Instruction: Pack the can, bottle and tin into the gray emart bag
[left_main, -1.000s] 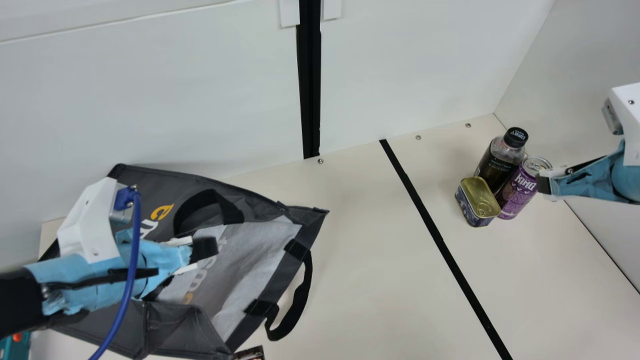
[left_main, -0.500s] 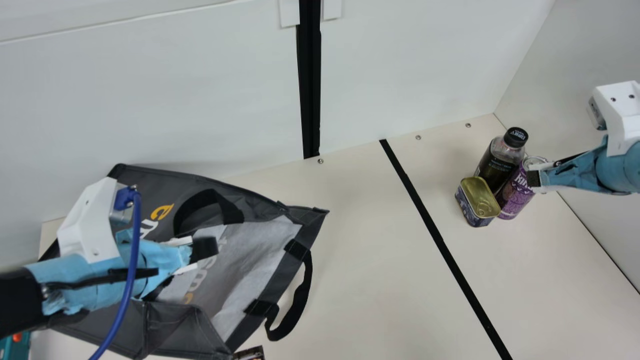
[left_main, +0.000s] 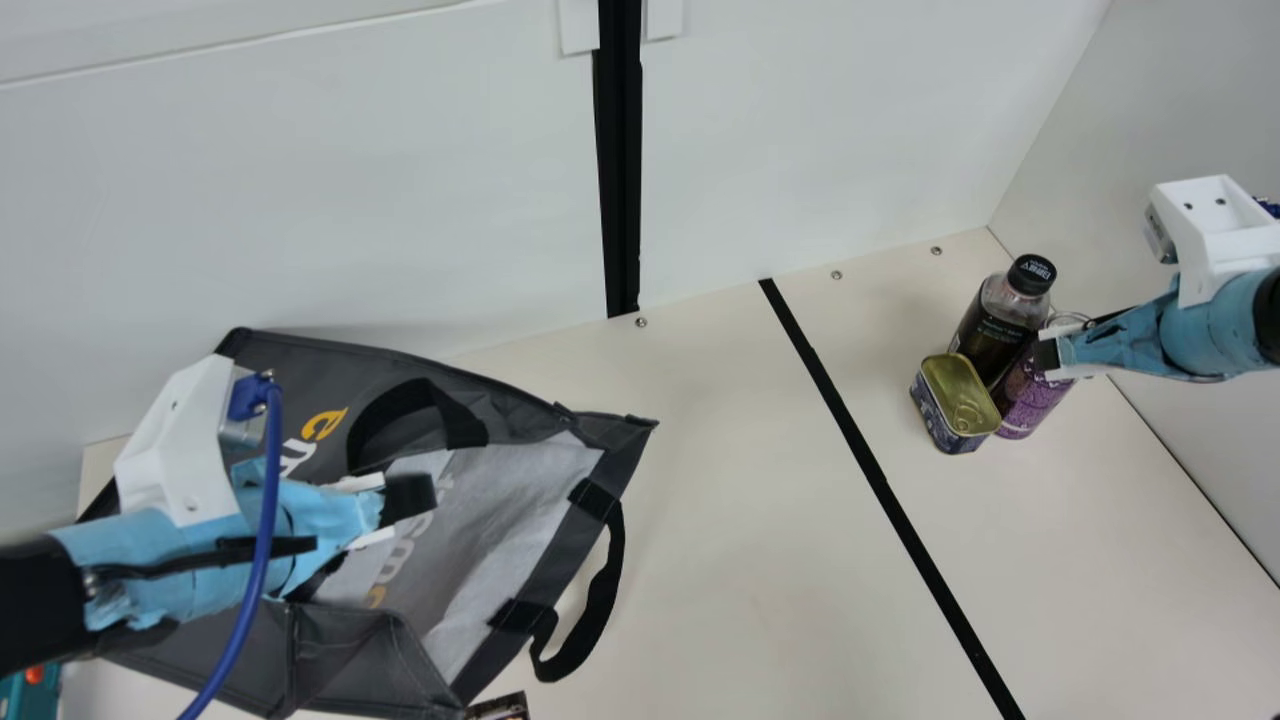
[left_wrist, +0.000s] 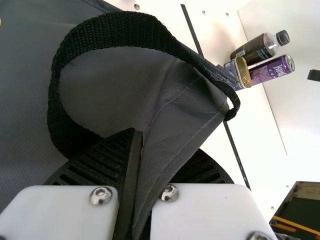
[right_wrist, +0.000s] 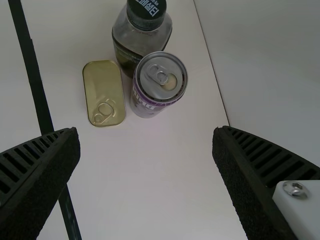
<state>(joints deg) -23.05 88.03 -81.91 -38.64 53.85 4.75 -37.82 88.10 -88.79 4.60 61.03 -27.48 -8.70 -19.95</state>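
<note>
The gray emart bag (left_main: 340, 368) is lying on the cream table (left_main: 750, 520). The left gripper (left_main: 410, 495) is pinching the bag's fabric between its fingers. A black strip (left_main: 872, 465) is running across the table. Beyond it, the tin (left_main: 962, 392) is sitting gold lid up, just beside the bottle (left_main: 990, 335) and the can (left_main: 1030, 402), both standing upright. The right gripper (left_main: 1045, 357) is holding its fingers spread near the can, gripping nothing.

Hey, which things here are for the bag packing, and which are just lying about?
For the job:
- can, bottle and tin, grouped on the table
- gray bag, its edge held by the left gripper

Just lying about:
- teal object, lower left corner of main view
- small dark item, bottom edge
</note>
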